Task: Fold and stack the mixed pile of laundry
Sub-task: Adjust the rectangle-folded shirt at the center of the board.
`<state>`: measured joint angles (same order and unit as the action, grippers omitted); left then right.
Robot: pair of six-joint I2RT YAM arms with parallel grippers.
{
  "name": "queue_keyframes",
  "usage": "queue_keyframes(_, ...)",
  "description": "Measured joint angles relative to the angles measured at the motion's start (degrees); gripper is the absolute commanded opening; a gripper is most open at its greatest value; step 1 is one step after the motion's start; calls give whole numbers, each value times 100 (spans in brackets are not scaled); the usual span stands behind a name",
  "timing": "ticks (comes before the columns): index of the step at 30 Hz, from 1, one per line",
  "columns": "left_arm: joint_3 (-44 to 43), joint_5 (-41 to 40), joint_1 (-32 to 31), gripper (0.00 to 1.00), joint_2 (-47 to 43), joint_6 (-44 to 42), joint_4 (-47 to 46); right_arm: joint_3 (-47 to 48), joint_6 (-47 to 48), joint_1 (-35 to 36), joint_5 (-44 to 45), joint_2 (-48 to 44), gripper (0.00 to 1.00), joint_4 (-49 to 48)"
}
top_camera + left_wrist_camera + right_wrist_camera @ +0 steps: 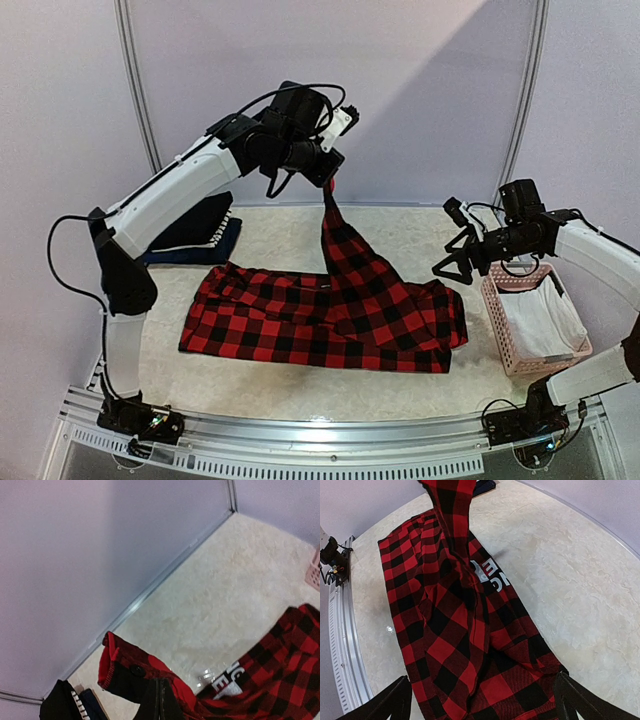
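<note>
The red-and-black plaid shirt (300, 315) lies spread across the middle of the table. One sleeve is drawn up in a taut strip to my left gripper (328, 178), which is shut on the sleeve just behind the buttoned cuff (120, 672). In the left wrist view the closed fingers (161, 700) pinch the red cloth. My right gripper (452, 268) hovers open above the shirt's right end. Its two fingertips (390, 702) stand wide apart over the plaid (445, 630), touching nothing. White lettering (490, 575) shows on the shirt. Folded dark clothes (195, 230) are stacked at the back left.
A pink slatted basket (505, 335) stands at the table's right edge with a white garment (548, 320) in it. A metal rail (300, 440) runs along the near edge, and walls close off the back. The left arm reaches over the folded stack.
</note>
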<state>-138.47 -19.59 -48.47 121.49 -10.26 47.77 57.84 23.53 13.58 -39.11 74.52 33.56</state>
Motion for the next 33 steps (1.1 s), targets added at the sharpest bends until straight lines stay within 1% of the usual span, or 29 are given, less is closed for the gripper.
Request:
queue_keyframes(6,2011,525,-7,0,-1152,0,-48,0,76,0,-48,63,99,46)
queue_keyframes(8,2736,721,-55,0,-1733,0,-133,0,98,0,-50,144,99,87)
queue_keyframes(13,4054,964,-138,0,-2933,-44,-348,0,120,7,-81,264,99,142)
queue_keyframes(17,4940,986,-142,0,-3438,-190,-417,0,122,63,-105,352,99,186)
queue_keyframes(21,5930,1005,-142,0,-3692,-560,-466,0,125,131,-129,407,99,208)
queue_keyframes(24,6369,1043,-142,0,-3709,-903,-310,0,122,162,-138,409,99,221)
queue_keyframes(28,6638,953,-149,0,-3807,-1303,-142,0,122,175,-149,409,99,225)
queue_keyframes(30,6789,789,-173,0,-3956,-1421,-98,0,122,177,-153,409,99,225)
queue_keyframes(33,6896,208,-205,0,-4236,-1408,109,0,122,177,-153,409,99,232)
